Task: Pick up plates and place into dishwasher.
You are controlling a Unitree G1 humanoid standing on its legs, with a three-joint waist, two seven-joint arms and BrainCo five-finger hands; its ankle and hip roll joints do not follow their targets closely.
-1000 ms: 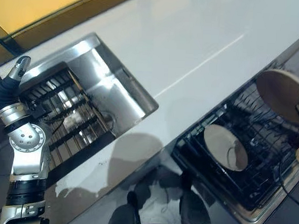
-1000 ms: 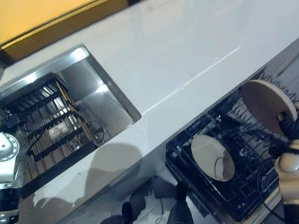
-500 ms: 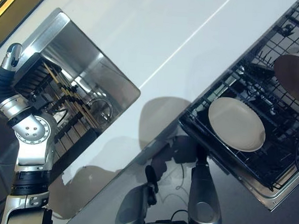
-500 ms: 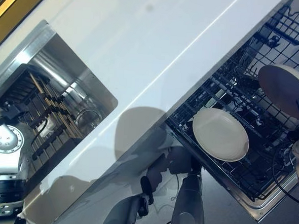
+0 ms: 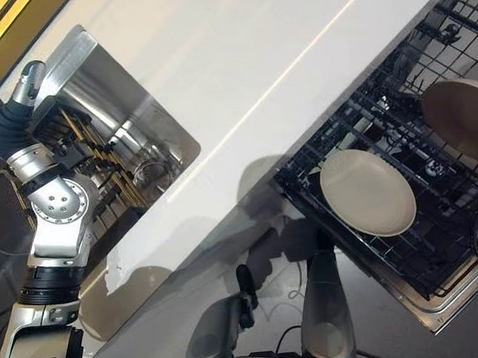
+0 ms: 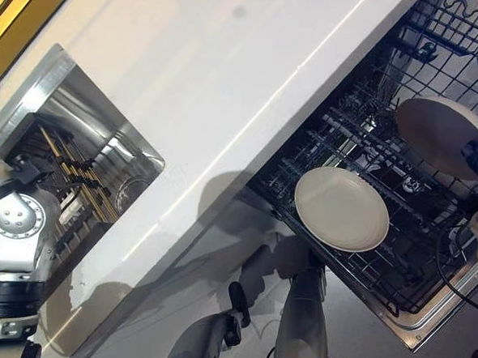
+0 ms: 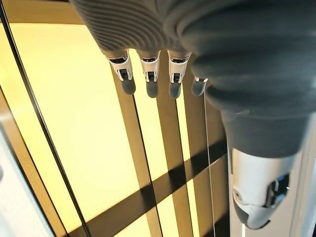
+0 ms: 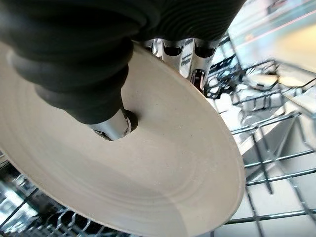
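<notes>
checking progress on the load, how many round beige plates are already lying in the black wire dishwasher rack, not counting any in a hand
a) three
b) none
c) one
c, since one round beige plate lies in the black wire dishwasher rack, while the second beige plate is pinched by the right hand above the rack; the left hand hangs open.

held plate (image 6: 440, 136) lower over dishwasher rack (image 6: 380, 261)
</notes>
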